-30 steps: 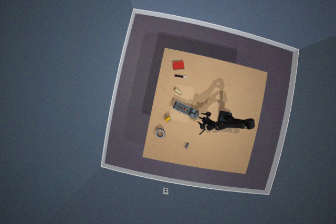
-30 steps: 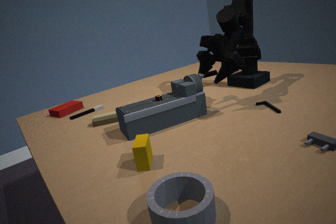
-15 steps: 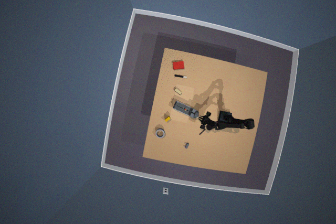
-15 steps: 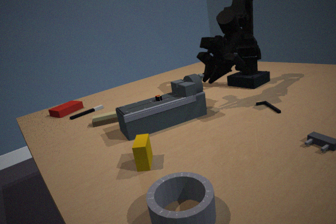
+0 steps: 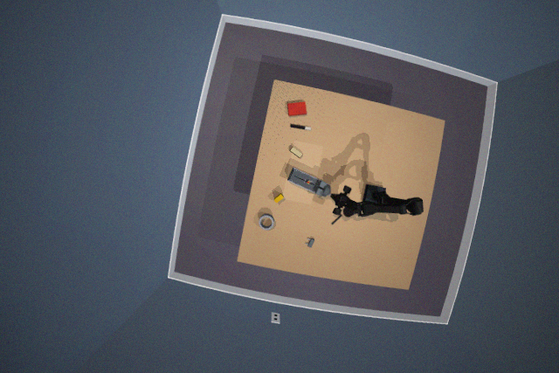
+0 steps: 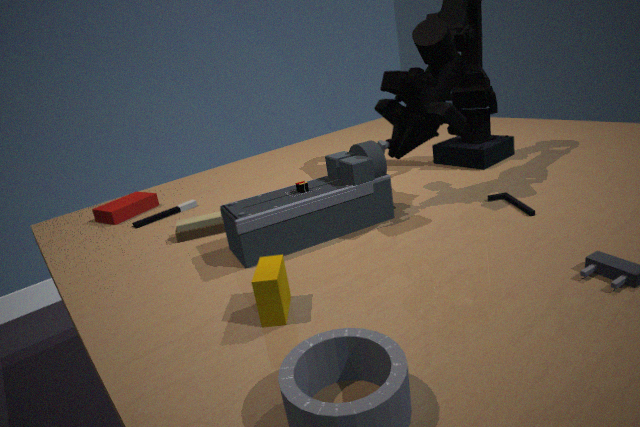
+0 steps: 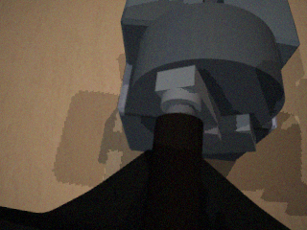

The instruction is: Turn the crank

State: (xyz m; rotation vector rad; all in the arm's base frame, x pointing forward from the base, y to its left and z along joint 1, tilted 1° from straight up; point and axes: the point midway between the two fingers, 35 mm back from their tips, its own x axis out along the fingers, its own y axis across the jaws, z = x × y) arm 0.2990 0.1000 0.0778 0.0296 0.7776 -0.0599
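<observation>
My gripper (image 7: 172, 159) pinches the dark handle (image 7: 178, 133), which points straight from the crank (image 7: 207, 57) toward me (1 axis).

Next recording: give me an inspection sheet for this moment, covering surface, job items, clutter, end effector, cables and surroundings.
Surface: tan table top, with shadows from the arm and objects.
Job's things: grey crank machine lying along the table; red pointer on its slide; brass zero marks too small to judge; dark crank handle sticking out of the round hub.
Clutter: red block, black marker, beige bar, upright yellow block, grey ring, black L-shaped key, grey two-pin part.
End effector: shut on the crank handle.
Cables: nothing seen.
Surroundings: dark floor, pale border, blue-grey walls.
</observation>
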